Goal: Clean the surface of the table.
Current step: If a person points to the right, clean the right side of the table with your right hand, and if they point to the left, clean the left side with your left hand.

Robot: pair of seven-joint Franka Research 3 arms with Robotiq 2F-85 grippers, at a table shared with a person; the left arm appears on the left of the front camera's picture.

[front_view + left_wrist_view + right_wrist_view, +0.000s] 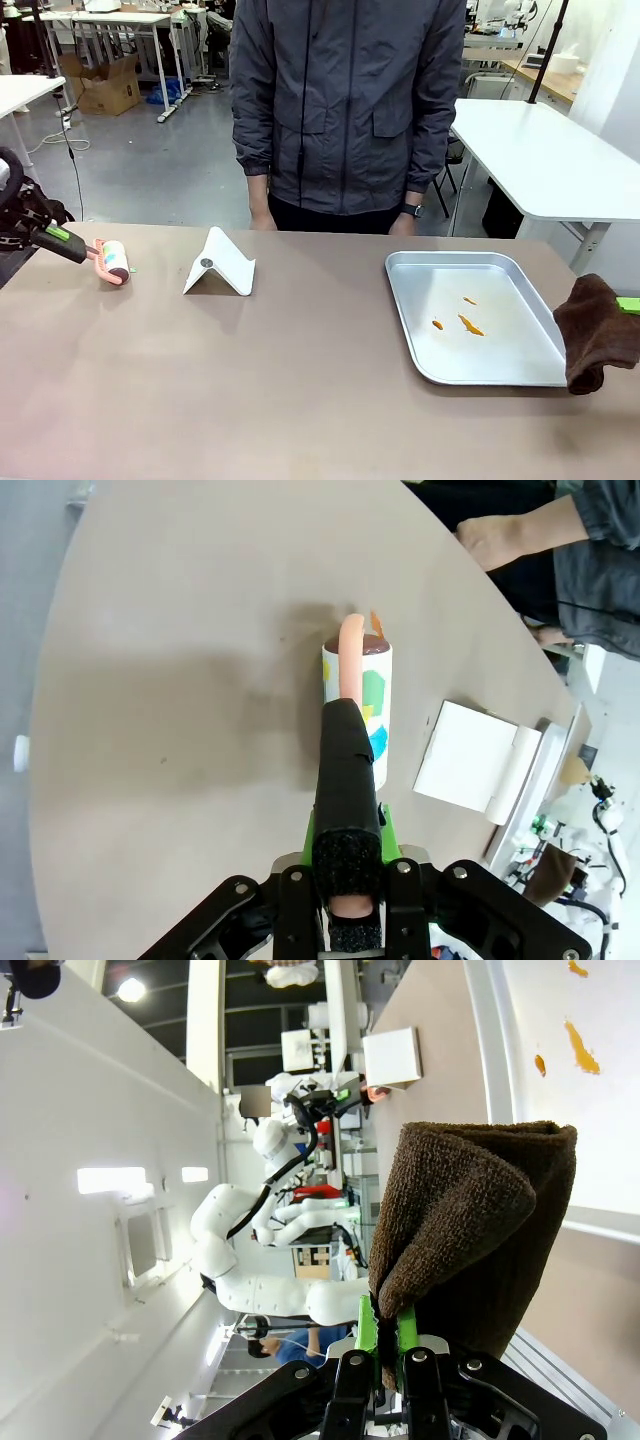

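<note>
Table [300,400] runs lengthwise left to right (tray [505,345] at right).

Left gripper [68,241]: at the far left, angled down and to the right, jaws clamped tight on the pink handle of a lint roller [115,260], green pads either side of the handle. Right gripper [627,305]: at the right edge, jaws pinched together on a cloth [597,332] that hangs from them.

On the table [300,410] — lint roller [115,262]; white folded stand [222,266]; metal tray [500,345].
</note>
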